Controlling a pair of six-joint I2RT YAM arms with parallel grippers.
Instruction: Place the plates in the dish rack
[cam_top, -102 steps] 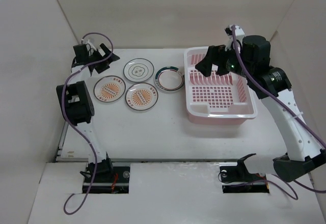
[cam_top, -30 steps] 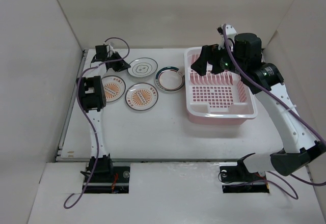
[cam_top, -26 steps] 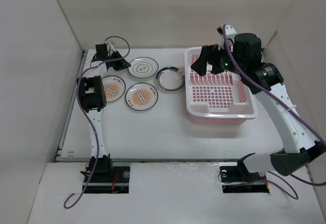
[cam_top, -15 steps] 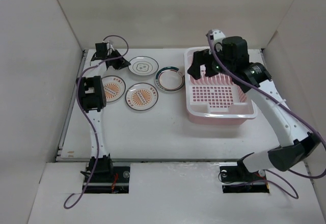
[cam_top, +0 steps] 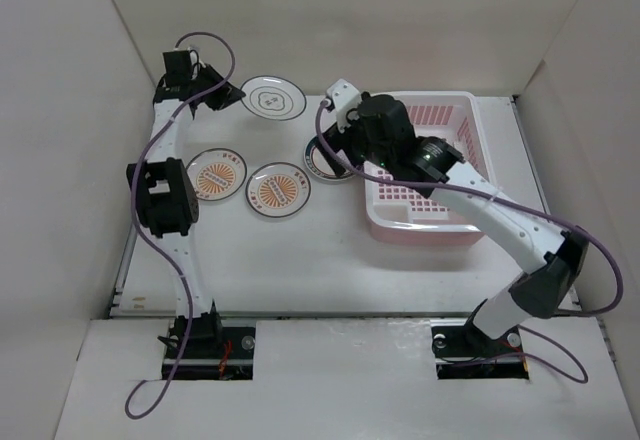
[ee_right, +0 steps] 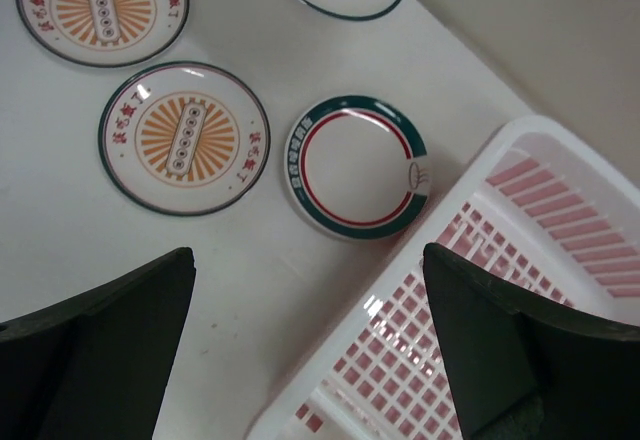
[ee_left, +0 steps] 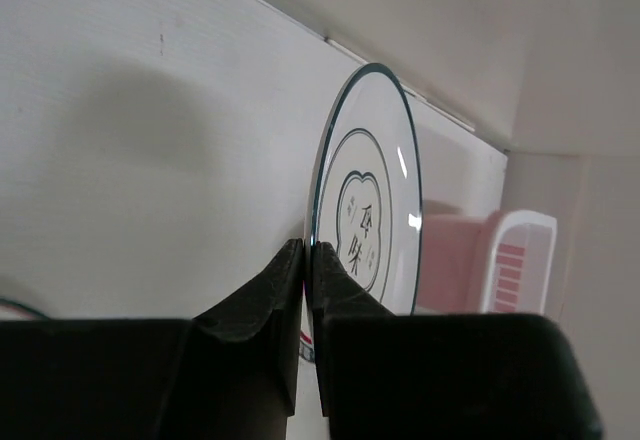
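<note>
Between the clenched fingers of the left gripper the ringed plate is held aloft by its rim, while below the spread-open right gripper the green-rimmed plate and two orange plates are left beside the rack, in which no plate is seen yet.

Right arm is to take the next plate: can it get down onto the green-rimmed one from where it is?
Probably yes. The right gripper hangs open above the green-rimmed plate, which lies flat and uncovered, apart from the nearest sunburst plate. The dish rack sits close beside it, so finger room on that side looks tight.
</note>
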